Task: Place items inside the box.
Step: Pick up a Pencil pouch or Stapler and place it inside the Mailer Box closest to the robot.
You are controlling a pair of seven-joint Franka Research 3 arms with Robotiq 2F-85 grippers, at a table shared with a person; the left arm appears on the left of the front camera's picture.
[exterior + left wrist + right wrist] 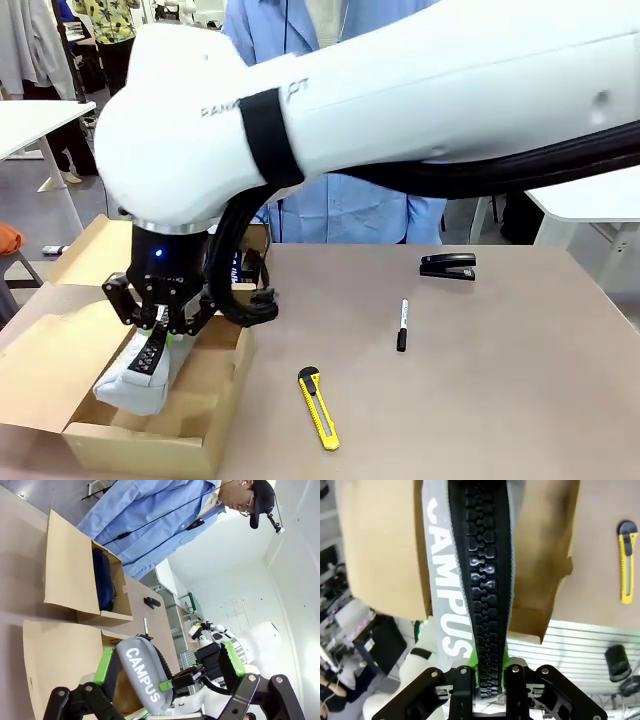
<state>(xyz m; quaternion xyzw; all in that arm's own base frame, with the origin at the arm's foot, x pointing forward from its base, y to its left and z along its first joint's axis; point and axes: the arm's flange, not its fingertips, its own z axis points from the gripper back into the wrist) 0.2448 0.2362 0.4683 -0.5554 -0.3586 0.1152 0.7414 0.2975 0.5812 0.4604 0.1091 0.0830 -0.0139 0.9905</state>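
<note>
Grey pouch (438, 555) pinched in right tool (488, 677), above box (380, 545).

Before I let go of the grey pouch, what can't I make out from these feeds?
1. Front view: how far the grey pouch, held by the right tool, is above the box floor; the pouch's own end and the box's near wall hide it.
2. Left wrist view: whether the left tool touches the pouch; overlap hides it.
3. Front view: yellow knife blade out or retracted; too small.
</note>
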